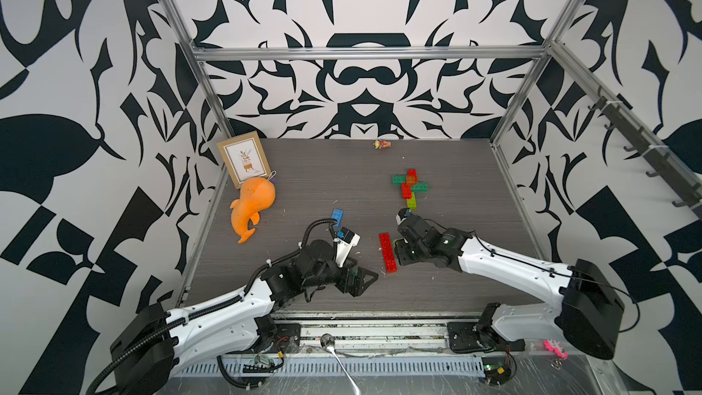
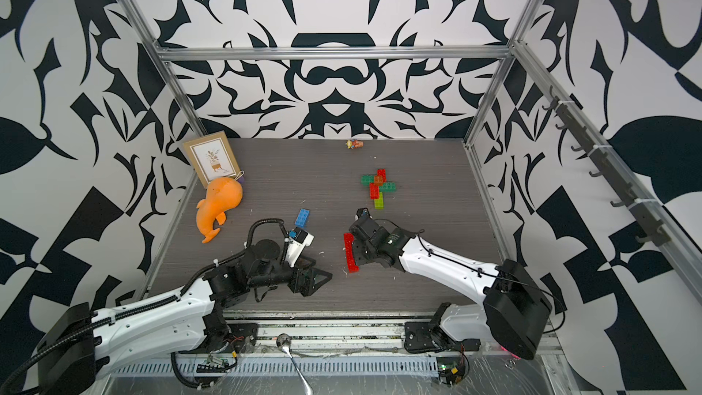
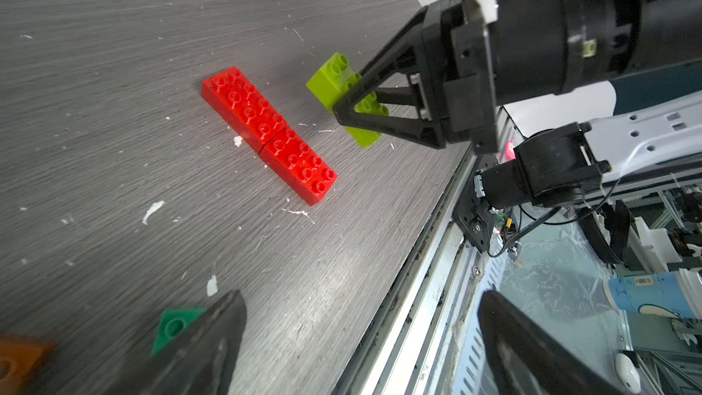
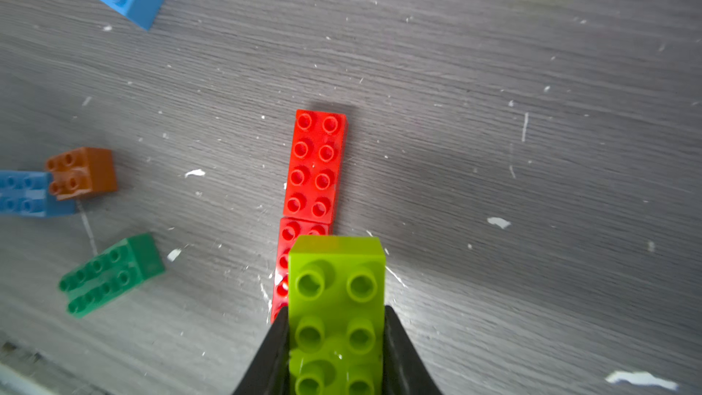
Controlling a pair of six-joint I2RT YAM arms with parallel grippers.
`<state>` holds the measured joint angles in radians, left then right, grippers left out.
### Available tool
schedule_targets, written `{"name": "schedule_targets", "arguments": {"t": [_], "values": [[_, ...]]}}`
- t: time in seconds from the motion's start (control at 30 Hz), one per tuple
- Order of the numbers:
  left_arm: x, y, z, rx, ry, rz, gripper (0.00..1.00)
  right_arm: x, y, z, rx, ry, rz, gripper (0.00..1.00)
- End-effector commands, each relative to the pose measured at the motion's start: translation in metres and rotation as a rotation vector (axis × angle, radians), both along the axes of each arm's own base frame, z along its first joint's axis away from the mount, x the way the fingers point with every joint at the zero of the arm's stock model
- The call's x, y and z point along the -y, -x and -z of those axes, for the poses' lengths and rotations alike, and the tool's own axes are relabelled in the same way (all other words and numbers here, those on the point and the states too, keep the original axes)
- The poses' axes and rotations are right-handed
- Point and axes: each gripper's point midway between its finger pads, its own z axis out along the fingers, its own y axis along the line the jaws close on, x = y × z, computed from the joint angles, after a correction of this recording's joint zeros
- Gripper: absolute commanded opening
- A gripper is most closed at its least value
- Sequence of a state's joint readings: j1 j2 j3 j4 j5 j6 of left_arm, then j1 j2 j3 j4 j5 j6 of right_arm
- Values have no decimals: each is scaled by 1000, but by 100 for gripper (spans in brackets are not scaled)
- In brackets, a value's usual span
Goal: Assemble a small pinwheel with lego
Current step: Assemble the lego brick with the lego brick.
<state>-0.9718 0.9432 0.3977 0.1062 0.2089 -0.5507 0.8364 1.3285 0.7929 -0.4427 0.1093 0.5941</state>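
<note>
Your right fingers pinch the lime brick by its long sides. Seen from above, its axis runs 12 to 6, parallel to the red row just beside it at 9 o'clock. Your left fingers are spread and empty.

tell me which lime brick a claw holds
The lime brick in the right claw, beside the red bricks; the other lime brick sits at the cross's end.

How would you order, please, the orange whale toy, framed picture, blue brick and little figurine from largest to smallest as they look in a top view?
1. orange whale toy and framed picture, too alike to rank
2. blue brick
3. figurine, farthest off, so less sure
</note>
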Motion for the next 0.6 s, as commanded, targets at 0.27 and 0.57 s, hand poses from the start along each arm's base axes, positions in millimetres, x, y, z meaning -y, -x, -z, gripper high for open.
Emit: {"name": "schedule_targets", "arguments": {"t": [0.27, 0.57], "values": [[1, -2, 5, 7, 5, 21, 100, -19, -16, 19, 14, -4, 34, 0], [1, -2, 6, 7, 3, 26, 100, -24, -21, 24, 16, 23, 31, 0]]}}
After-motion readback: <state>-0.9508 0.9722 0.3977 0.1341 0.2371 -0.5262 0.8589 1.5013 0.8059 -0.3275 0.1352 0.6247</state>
